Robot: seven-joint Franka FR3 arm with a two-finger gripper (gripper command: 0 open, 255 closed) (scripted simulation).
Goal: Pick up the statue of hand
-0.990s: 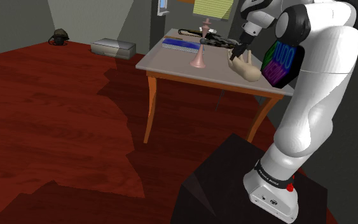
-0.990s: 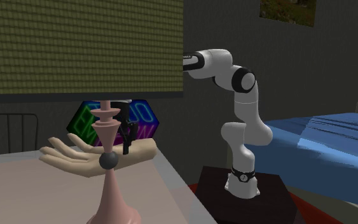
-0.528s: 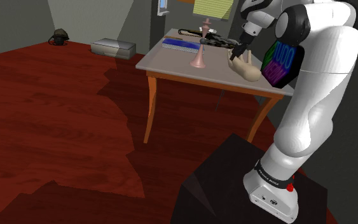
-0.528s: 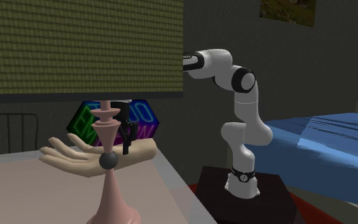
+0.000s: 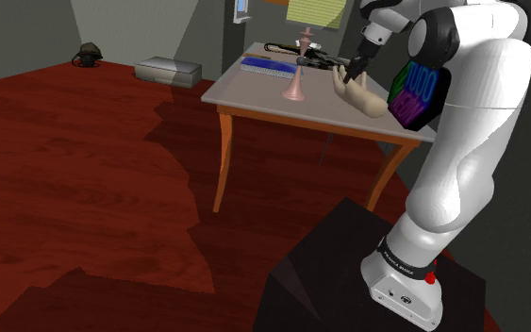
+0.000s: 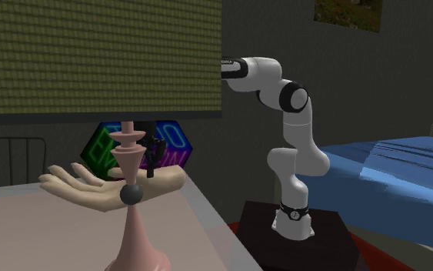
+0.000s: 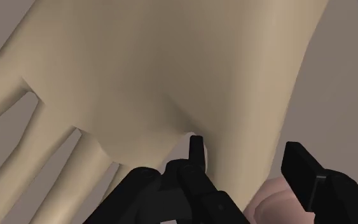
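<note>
Black two-finger gripper (image 7: 247, 159), narrowed onto the statue of hand (image 7: 158, 76): one finger in the gap between thumb and palm, the other on the outer side of the thumb, pale material filling the gap between; judged clasped, not merely straddled. Grip point at the thumb, off the middle of the piece, so most of the mass judged to hang to one side of the jaws. Long axis of the statue, in the second exterior view, nearly level from spread digits at centre left to wrist stub near frame centre, palm upward, gripper (image 6: 151, 162) descending onto the thumb from above. In the shoulder view, upper right of frame, statue (image 5: 365, 97) directly under the gripper and over the right part of the grey-topped table (image 5: 254, 90); contact with the tabletop not determinable. Nearest neighbour: pink turned ornament (image 6: 134, 231), upright, close in front of the statue in the second exterior view, near it on the table in the shoulder view. Behind: multicoloured neon sign (image 6: 103, 146). Coming move judged a straight rise, with tilt of the piece the point to watch.
</note>
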